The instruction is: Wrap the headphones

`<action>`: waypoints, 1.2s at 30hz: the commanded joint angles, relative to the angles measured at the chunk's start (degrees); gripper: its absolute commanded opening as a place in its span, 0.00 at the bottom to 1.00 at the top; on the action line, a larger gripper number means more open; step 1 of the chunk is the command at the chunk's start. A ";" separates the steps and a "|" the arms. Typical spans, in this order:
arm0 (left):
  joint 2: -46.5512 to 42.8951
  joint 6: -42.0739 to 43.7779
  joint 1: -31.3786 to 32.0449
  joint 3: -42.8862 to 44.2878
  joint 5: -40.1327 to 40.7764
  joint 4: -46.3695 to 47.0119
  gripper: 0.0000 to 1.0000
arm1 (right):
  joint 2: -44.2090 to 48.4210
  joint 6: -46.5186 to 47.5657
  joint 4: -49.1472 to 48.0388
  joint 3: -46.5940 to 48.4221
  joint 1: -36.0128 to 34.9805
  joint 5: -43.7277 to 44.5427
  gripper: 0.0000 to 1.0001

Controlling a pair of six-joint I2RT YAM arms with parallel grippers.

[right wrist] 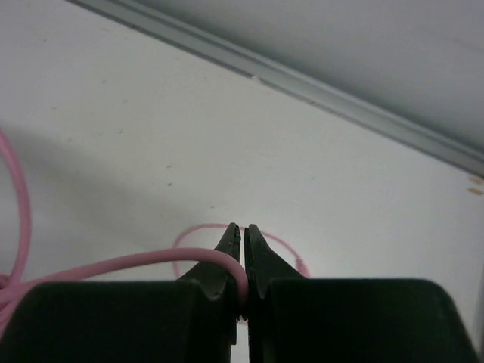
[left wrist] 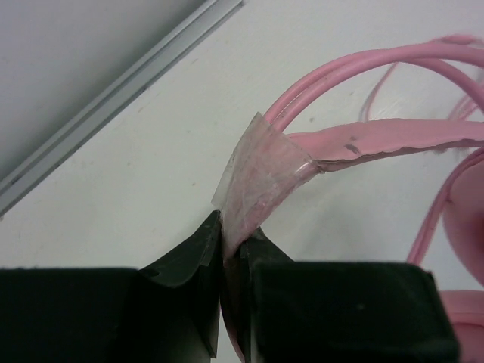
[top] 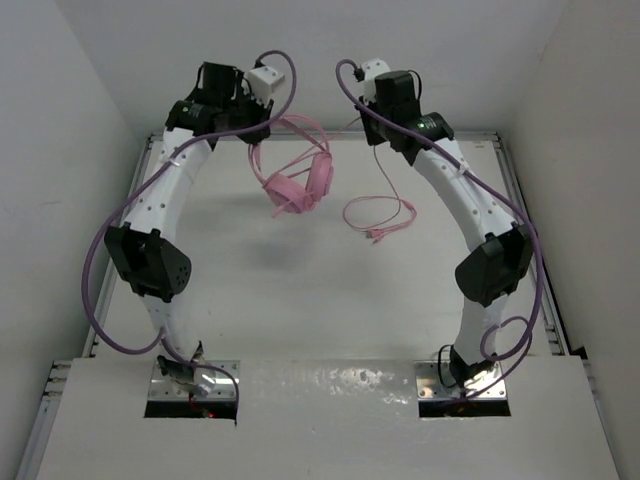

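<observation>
Top view: the headphones (top: 300, 185) hang from my left gripper (top: 256, 138) over the table's (top: 300, 300) far edge. Left wrist: my jaws pinch the taped headband (left wrist: 265, 174). Right wrist: my right gripper (right wrist: 243, 236) is clamped on the cord (right wrist: 113, 265).

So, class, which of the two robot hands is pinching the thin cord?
The right hand: it is shut on the pink cord, while the left hand grips the headphones by the headband.

White table (top: 300, 290), pale grey walls (top: 60, 120) — metal rail (left wrist: 113, 102) at far edge
</observation>
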State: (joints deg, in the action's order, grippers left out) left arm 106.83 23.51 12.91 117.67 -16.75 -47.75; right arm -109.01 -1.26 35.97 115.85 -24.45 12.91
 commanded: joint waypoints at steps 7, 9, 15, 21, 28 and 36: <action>-2.85 -17.70 -1.66 16.00 -12.87 -3.50 0.00 | -4.71 -20.26 -31.08 -18.19 1.42 -24.94 0.54; -2.68 -20.59 -1.66 19.68 -12.78 -2.88 0.00 | -7.00 -25.69 -36.90 -22.06 1.07 -28.63 0.60; -3.11 -26.13 -2.44 24.71 -12.43 -0.16 0.00 | -12.45 -30.38 -46.86 -25.41 -1.22 -21.80 0.64; -3.20 -29.75 -4.03 25.60 -13.84 2.13 0.00 | -15.96 -31.88 -47.30 -27.17 -1.30 -19.68 0.67; -3.73 -34.05 -7.98 22.26 -11.90 4.41 0.00 | -18.95 -35.22 -48.89 -30.25 -2.18 -19.59 0.25; 0.65 -47.58 -16.07 18.39 -9.36 9.86 0.00 | -20.98 -16.79 -23.95 -13.93 -17.26 -25.37 0.00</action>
State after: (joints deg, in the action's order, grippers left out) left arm 107.04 -14.02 -0.78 135.66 -27.09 -45.28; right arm -132.00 -28.40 3.31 94.76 -31.73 -7.16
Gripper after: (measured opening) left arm 0.085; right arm 0.002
